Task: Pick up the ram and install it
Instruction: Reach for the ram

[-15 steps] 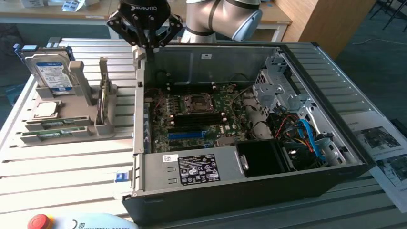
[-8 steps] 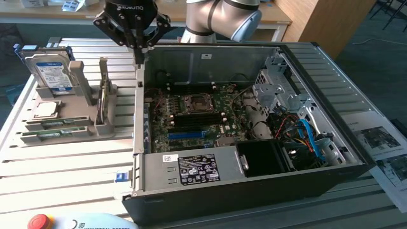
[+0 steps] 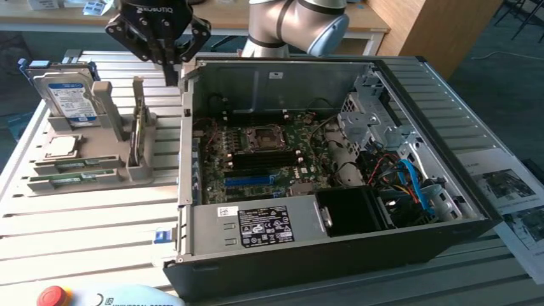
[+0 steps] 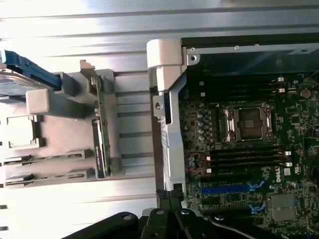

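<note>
Two green ram sticks with white labels lie in the front slots of a grey holder at the exterior view's left; in the wrist view they appear edge-on. A third thin green board stands on edge in the same holder. My gripper hangs above the table between the holder and the open computer case's back left corner. Its fingers are shut with nothing between them. They touch neither the ram nor the case.
The open case holds a motherboard with an empty processor socket, black memory slots and a blue slot. A hard drive and a silver chip sit in the holder. A red button is at the front edge.
</note>
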